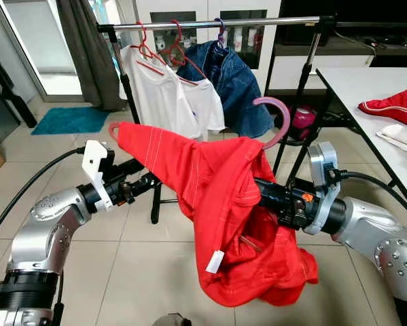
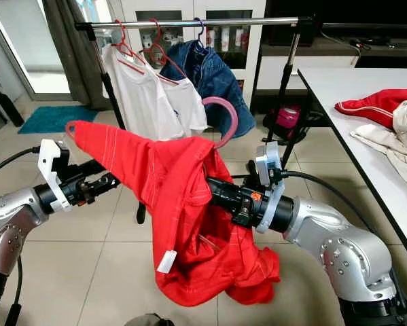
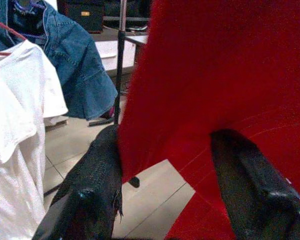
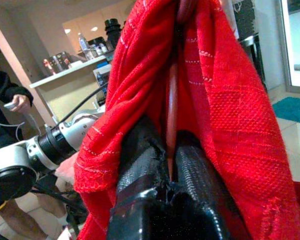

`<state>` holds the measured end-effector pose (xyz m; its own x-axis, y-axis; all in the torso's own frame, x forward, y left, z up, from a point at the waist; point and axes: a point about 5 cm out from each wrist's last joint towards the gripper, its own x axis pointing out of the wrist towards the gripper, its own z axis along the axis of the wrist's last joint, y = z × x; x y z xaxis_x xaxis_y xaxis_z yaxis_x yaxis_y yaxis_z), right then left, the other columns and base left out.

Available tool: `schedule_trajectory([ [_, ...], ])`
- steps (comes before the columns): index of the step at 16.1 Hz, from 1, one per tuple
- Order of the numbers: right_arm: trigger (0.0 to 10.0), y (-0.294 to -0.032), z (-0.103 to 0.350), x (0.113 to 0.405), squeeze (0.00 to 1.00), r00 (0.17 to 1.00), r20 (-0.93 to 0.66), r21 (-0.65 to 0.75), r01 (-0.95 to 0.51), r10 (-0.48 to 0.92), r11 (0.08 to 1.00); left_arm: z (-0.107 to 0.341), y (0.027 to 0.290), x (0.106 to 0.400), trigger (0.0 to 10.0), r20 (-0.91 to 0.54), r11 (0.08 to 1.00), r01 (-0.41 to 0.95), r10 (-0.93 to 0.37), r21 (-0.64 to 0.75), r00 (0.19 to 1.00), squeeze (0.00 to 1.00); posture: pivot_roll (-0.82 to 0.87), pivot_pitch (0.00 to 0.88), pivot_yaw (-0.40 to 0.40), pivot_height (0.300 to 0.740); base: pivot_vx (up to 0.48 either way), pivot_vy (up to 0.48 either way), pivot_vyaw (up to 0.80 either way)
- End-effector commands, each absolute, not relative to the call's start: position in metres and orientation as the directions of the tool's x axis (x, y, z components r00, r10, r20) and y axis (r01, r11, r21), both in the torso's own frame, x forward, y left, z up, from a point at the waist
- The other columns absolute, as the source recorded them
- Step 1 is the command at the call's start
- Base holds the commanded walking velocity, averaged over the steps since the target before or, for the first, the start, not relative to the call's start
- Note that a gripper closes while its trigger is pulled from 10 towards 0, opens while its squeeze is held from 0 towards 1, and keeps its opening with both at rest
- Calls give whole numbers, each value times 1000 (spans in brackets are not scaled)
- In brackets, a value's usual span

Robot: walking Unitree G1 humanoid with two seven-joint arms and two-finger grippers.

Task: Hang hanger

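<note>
A red shirt hangs on a pink hanger whose hook curves up above the collar. My right gripper reaches into the shirt from the right. In the right wrist view its fingers are shut on the thin hanger bar inside the cloth. My left gripper sits under the left shoulder of the shirt, near the hanger's pink end. Its fingers stand apart, with the red cloth's edge between them. Behind the shirt runs the silver clothes rail.
Two white shirts and a denim jacket hang on the rail. A white table at the right carries a red garment. A teal mat lies far left. A person's hand shows in the right wrist view.
</note>
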<state>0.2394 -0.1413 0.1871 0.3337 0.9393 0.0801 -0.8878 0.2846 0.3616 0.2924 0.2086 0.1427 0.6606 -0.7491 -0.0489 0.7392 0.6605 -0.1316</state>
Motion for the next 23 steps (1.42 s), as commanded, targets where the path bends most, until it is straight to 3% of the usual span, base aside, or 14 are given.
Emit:
schedule_trajectory([
  [1, 10000, -142, 193, 236, 0, 313, 102, 348, -901, 944, 261, 149, 211, 295, 0, -38, 650, 752, -759, -110, 650, 0, -123, 0, 83, 719, 0, 0, 0],
  [11, 10000, -141, 192, 236, 0, 310, 94, 352, -899, 946, 260, 149, 214, 291, 0, -8, 606, 785, -792, -129, 610, 0, -116, 0, 81, 719, 0, 0, 0],
  [23, 10000, -141, 190, 238, 0, 321, 94, 357, -894, 942, 269, 158, 228, 285, 0, 113, 638, 750, -744, -175, 659, 0, -108, 0, 84, 719, 0, 0, 0],
])
